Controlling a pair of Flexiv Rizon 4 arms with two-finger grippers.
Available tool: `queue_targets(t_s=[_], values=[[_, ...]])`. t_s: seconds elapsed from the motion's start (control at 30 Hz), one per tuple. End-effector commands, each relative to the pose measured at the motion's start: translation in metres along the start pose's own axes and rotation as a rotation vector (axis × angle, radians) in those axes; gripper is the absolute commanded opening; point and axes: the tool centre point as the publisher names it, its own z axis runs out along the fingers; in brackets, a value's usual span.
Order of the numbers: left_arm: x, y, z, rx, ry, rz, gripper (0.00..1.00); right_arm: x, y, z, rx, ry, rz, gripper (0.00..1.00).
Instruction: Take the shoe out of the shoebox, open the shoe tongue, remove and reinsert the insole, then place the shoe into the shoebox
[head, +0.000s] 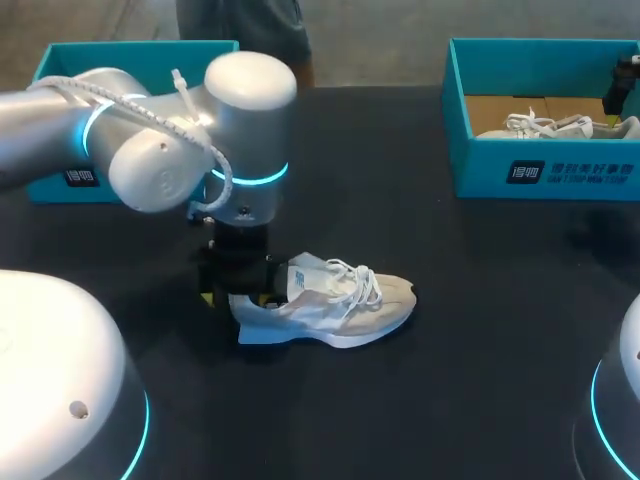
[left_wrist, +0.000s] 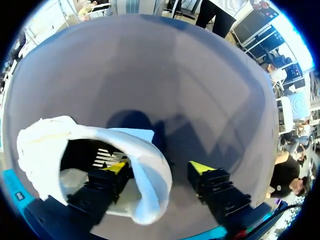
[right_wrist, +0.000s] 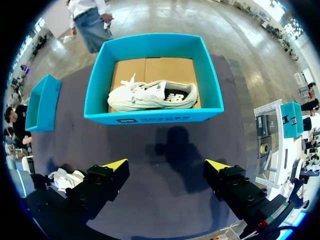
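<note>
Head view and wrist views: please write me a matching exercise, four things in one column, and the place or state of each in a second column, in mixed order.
1. shoe by the left arm
2. second shoe
3. left jaws
4. right jaws

a. open, above bare table ahead of the shoebox
b. lying on the table, outside the shoebox
c. inside the shoebox
d. open, one finger inside the shoe's heel

Pairs: 1-b; 2-c; 3-d; 4-a.

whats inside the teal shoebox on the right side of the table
The shoebox holds one white sneaker on a brown cardboard floor; nothing else shows. The floor under the sneaker is covered.
</note>
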Motion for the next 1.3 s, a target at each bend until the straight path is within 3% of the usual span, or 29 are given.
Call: queue_targets(t_s=[0.03,0.2,0.53,0.77,1.03,1.3], values=[[0.019,-0.009,-0.025,-0.009,-0.051,-0.015,1.00,0.000,-0.001,0.000,-0.001,0.000,0.001,1.00],[0.027,-0.014,-0.039,0.010,-0.101,-0.096,1.00,0.000,-0.001,0.000,-0.001,0.000,0.001,1.00],[0.054,-0.015,-0.055,0.072,-0.344,-0.367,1.00,0.000,-0.001,0.000,-0.001,0.000,0.001,1.00],[0.065,-0.016,-0.060,0.080,-0.416,-0.432,1.00,0.000,-0.001,0.000,-0.001,0.000,0.001,1.00],[0.085,-0.014,-0.055,0.141,-0.522,-0.498,1.00,0.000,-0.001,0.000,-0.001,0.000,0.001,1.00],[0.089,-0.012,-0.055,0.156,-0.518,-0.491,1.00,0.000,-0.001,0.000,-0.001,0.000,0.001,1.00]])
